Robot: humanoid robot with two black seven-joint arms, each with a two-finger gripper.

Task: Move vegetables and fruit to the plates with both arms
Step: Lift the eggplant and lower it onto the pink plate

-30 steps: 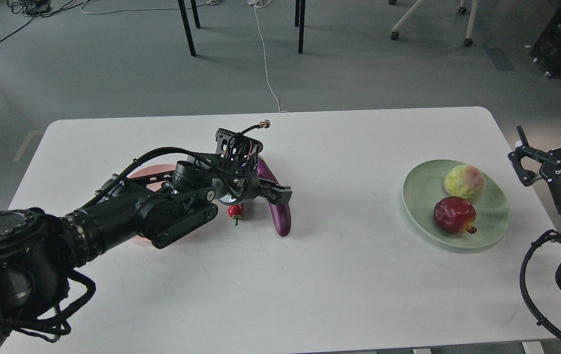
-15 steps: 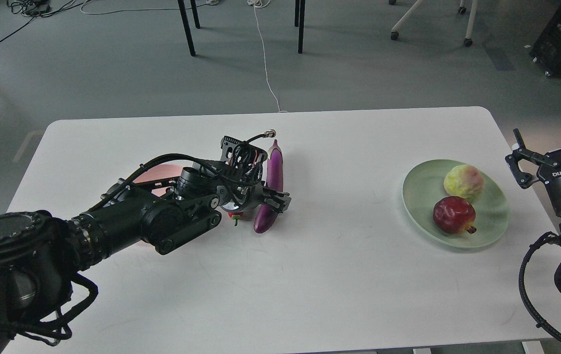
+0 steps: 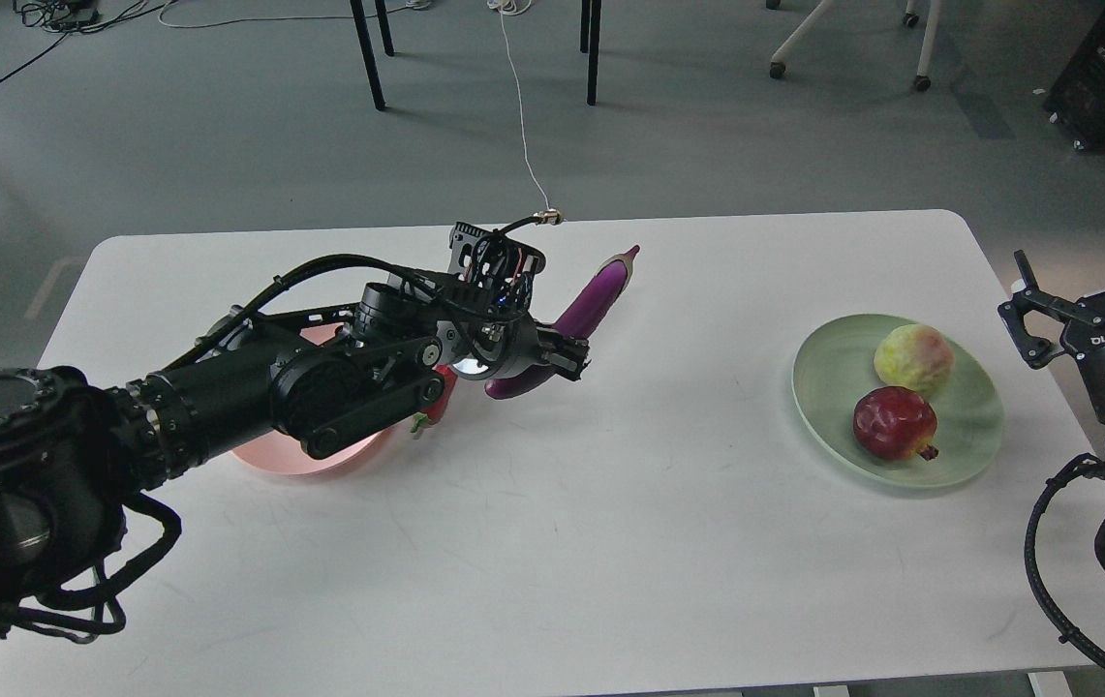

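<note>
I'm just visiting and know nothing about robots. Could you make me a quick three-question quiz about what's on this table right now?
1. True or false: the eggplant lies flat on the green plate.
2. Which plate holds the pomegranate and the yellow-green fruit: A) pink plate, B) green plate?
3. Fill in: the left gripper has its jaws shut on the ____.

Key: 1. False; it is tilted, held by the left gripper. 2. B. 3. eggplant.

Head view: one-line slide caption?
Left tool grips the eggplant beside the pink plate; both fruits sit on the green plate; right tool idle, open.
</note>
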